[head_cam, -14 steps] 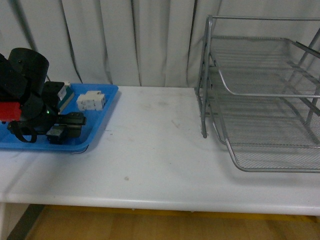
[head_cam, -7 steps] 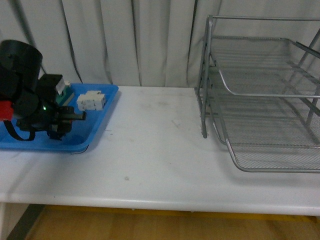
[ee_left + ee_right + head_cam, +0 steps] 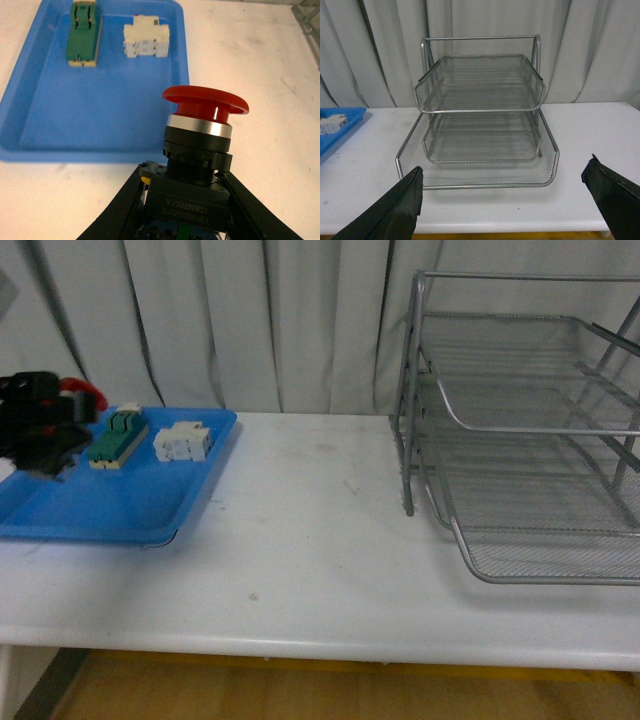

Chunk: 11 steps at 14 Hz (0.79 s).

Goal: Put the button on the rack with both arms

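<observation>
1. We see the left gripper [image 3: 185,176] clamped on the button [image 3: 205,102]. Its two dark fingers [image 3: 117,212] press against either side of the blocky black body. The red mushroom cap stands clear beyond the fingertips, with a silver ring just beneath it.
2. From the front, we find that gripper as a dark mass at the far left edge of the scene, over the left end of the blue tray [image 3: 130,502]. A sliver of red shows at its top. Whether the button hangs clear of the tray floor we cannot tell from here.
3. The tray lies on the left part of the white table [image 3: 310,540]. Near its far end a green-and-beige switch [image 3: 115,437] and a white block [image 3: 182,441] sit side by side without touching.
4. The rack [image 3: 530,430] stands on the right part of the table, well apart from the tray and from the held button. We count three wire-mesh tiers under an upright frame, the lowest jutting further forward than the two above.
5. The right gripper [image 3: 505,167] is spread wide and grips nothing. In its wrist view the black fingers [image 3: 395,210] frame the open front of the rack, short of its rim.
6. A pale pleated curtain [image 3: 300,320] closes the scene behind the table.
</observation>
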Available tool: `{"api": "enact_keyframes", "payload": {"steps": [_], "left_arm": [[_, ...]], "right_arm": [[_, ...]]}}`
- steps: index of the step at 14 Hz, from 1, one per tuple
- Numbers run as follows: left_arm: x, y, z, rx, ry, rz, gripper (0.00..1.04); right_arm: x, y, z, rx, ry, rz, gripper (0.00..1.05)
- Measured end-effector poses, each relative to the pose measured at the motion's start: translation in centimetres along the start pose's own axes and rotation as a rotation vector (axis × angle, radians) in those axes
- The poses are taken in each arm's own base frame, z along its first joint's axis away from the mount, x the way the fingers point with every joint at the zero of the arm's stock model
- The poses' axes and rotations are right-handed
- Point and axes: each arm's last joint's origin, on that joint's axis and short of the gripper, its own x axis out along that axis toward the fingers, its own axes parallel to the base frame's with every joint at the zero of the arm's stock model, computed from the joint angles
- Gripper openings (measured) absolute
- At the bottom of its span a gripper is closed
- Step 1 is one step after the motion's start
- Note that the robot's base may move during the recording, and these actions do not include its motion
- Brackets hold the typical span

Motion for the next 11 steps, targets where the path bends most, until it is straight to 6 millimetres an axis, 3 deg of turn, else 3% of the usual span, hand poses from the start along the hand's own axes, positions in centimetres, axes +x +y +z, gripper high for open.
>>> {"api": "enact_keyframes", "payload": {"steps": [2, 4, 11], "left_arm": [[-2.8, 0.1, -2.0, -0.003, -0.008, 0.029, 0.37], [-3.8, 0.1, -3.4, -0.015, -0.011, 0.031, 0.37], [-3.1, 0.8, -4.3, -0.093, -0.013, 0.017, 0.37]], "right_arm": [[0.0, 0.0, 0.0, 0.0, 0.0, 0.0, 0.98], [0.0, 0.0, 0.0, 0.0, 0.0, 0.0, 0.98], [0.0, 0.0, 0.0, 0.0, 0.0, 0.0, 0.98]]}}
